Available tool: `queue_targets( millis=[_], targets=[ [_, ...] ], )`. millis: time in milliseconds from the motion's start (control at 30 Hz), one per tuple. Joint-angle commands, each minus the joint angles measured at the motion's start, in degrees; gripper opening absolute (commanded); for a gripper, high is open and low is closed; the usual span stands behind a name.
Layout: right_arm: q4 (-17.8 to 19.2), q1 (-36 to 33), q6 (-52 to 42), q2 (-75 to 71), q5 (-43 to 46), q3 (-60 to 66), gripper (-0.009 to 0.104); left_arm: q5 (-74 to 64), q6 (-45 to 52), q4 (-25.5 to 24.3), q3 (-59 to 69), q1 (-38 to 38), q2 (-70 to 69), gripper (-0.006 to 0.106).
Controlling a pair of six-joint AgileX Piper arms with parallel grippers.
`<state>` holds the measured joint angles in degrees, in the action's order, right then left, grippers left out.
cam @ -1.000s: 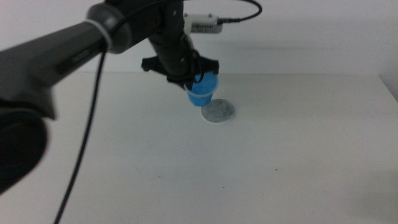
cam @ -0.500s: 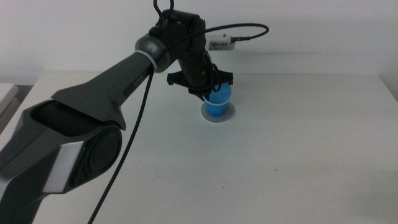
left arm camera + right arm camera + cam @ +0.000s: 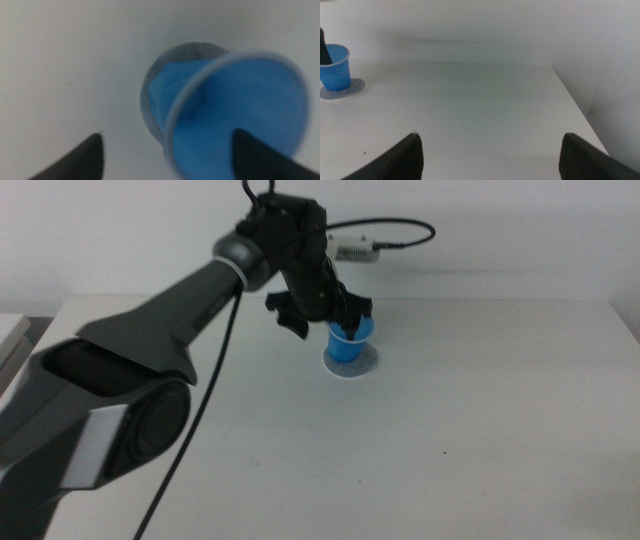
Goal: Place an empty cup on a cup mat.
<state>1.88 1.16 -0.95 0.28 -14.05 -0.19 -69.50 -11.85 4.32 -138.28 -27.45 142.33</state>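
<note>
The blue cup (image 3: 349, 345) stands upright on the speckled grey cup mat (image 3: 368, 366) at the far middle of the table. My left gripper (image 3: 336, 326) is over the cup's rim with its jaws spread wide. In the left wrist view (image 3: 175, 150) one jaw is inside the cup (image 3: 235, 100) and the other is outside it, clear of the wall, with the mat (image 3: 192, 50) showing beneath. The cup is empty. The right wrist view shows the cup (image 3: 335, 67) on the mat (image 3: 356, 89) from afar. My right gripper (image 3: 490, 155) is open and empty, out of the middle view.
The white table (image 3: 480, 440) spreads wide around the mat. A white box with a black cable (image 3: 355, 252) rides on the left arm. The table's right edge (image 3: 575, 105) lies near the right gripper, with a wall behind.
The left gripper carried the cup right, lowered it onto the mat, and has spread its jaws off the cup's wall. The right arm has not moved.
</note>
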Motion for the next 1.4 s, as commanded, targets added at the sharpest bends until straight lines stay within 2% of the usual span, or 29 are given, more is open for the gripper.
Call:
queue_targets(
  millis=[0,133,267,367,533,600,833,967,1067,1133,1267,1367],
  targets=[
    [0.31,0.01,-0.23,-0.28,0.38,0.19,0.093,-0.46,1.74,-0.86,-1.26,1.10,-4.12,0.094],
    [0.31,0.01,-0.23,-0.28,0.38,0.19,0.093,-0.46,1.74,-4.96,0.13,1.07,-10.88,0.094],
    [0.31,0.01,-0.23,-0.28,0.38,0.19,0.093,-0.46,1.37,-10.06,9.46,-0.29,-21.67,0.094],
    [0.31,0.01,-0.23,-0.28,0.38,0.19,0.093,1.30,0.81,-11.06,23.25,-1.18,-31.35,0.094],
    [0.31,0.01,-0.23,-0.28,0.38,0.19,0.093,15.70,2.32,-8.98,50.56,-1.30,-51.43,0.094],
    [0.31,0.01,-0.23,-0.28,0.38,0.19,0.093,16.97,-1.82,-8.98,60.90,-1.10,-60.54,0.094],
    [0.31,0.01,-0.23,-0.28,0.38,0.19,0.093,32.28,-1.93,-14.44,87.81,-1.10,-85.40,0.094],
    [0.31,0.01,-0.23,-0.28,0.38,0.19,0.093,39.02,-6.63,-15.52,99.73,-1.05,-97.40,0.094],
    [0.31,0.01,-0.23,-0.28,0.38,0.19,0.093,42.06,-9.16,-19.02,107.34,-0.39,-104.31,0.094],
    [0.31,0.01,-0.23,-0.28,0.38,0.19,0.093,46.58,-9.20,-17.72,112.04,3.07,-108.63,0.094],
    [0.31,0.01,-0.23,-0.28,0.38,0.19,0.093,57.66,0.99,-10.00,121.83,12.14,-117.99,0.094],
    [0.31,0.01,-0.23,-0.28,0.38,0.19,0.093,57.70,4.71,-4.32,127.27,16.95,-125.11,0.094]
  ],
)
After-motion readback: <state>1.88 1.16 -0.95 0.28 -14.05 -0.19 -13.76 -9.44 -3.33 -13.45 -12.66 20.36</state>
